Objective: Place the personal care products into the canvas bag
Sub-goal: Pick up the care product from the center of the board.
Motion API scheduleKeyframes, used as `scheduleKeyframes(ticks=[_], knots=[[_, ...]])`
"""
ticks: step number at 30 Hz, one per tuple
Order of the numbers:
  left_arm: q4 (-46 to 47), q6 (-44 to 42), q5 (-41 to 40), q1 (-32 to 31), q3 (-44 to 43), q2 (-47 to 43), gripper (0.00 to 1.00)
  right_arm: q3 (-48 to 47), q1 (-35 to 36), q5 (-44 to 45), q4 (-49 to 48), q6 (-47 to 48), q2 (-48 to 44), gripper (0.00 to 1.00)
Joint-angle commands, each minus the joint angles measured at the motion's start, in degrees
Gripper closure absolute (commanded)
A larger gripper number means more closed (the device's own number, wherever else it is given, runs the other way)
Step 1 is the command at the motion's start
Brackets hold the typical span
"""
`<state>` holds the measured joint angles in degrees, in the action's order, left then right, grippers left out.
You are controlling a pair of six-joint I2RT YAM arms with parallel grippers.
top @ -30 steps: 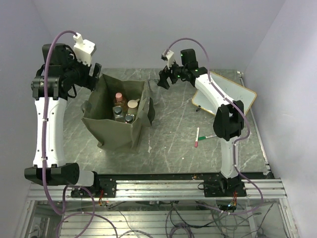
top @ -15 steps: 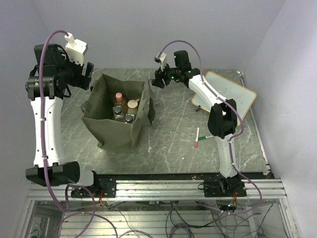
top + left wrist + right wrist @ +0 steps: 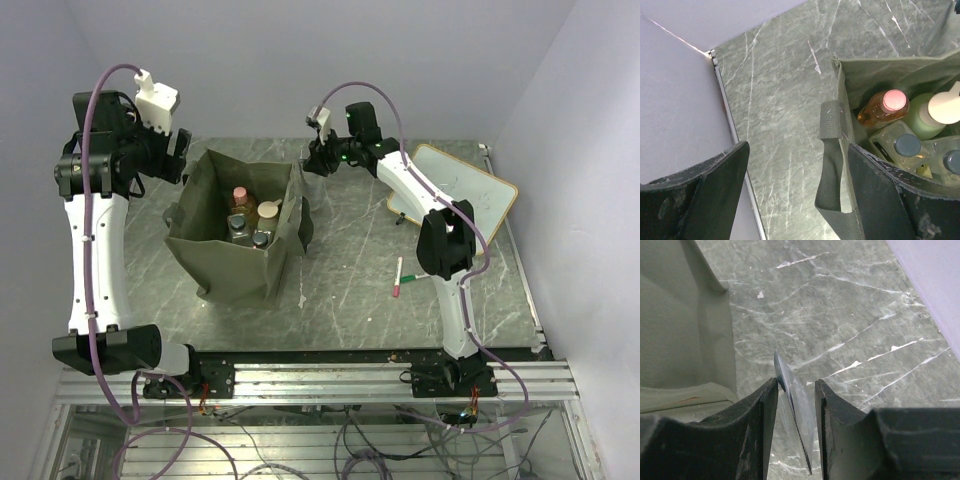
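Observation:
The olive canvas bag point(image 3: 235, 262) stands open at the table's left. Inside it are an amber bottle point(image 3: 879, 109) with a pink cap, a pale green bottle point(image 3: 922, 120) with a beige cap, and clear bottles point(image 3: 900, 147) with dark caps. My left gripper point(image 3: 797, 190) is open above the bag's left rim, with the strap handle point(image 3: 830, 150) hanging below its fingers. My right gripper point(image 3: 796, 390) hangs by the bag's far right corner, its fingers closed in on a flat clear tube point(image 3: 799, 412) that stands tilted between them above the table.
A wooden-framed whiteboard point(image 3: 460, 185) lies at the back right. A red marker point(image 3: 398, 276) and a green marker point(image 3: 421, 275) lie right of centre. The wall point(image 3: 300, 60) runs close behind both grippers. The table's metal edge point(image 3: 732, 135) runs under my left gripper.
My right gripper has moved left toward the bag's far corner and its jaws have closed in on the clear tube. My left arm drew back to the left and now holds still.

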<state>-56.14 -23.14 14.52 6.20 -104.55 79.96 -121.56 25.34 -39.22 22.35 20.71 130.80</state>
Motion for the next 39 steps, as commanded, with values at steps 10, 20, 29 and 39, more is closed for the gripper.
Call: scheduleKeyframes(ticks=[10, 20, 29, 39], knots=[[0.6, -0.24, 3.01, 0.6, 1.98, -0.69, 0.11, -1.34, 0.32, 1.59, 2.74, 2.73, 1.52, 0.68], [-0.23, -0.62, 3.69, 0.64, 3.49, -1.21, 0.09, -2.15, 0.32, 1.12, 2.4, 1.51, -0.04, 0.97], [-1.63, -0.42, 4.58, 0.55, 6.47, -2.33, 0.07, -1.14, 0.1, 3.13, 3.07, 1.68, -6.51, 1.0], [-3.1, 0.37, 6.27, 0.6, 8.69, -3.36, 0.1, -0.03, -1.14, 7.38, 7.52, 2.54, -14.61, 1.0]])
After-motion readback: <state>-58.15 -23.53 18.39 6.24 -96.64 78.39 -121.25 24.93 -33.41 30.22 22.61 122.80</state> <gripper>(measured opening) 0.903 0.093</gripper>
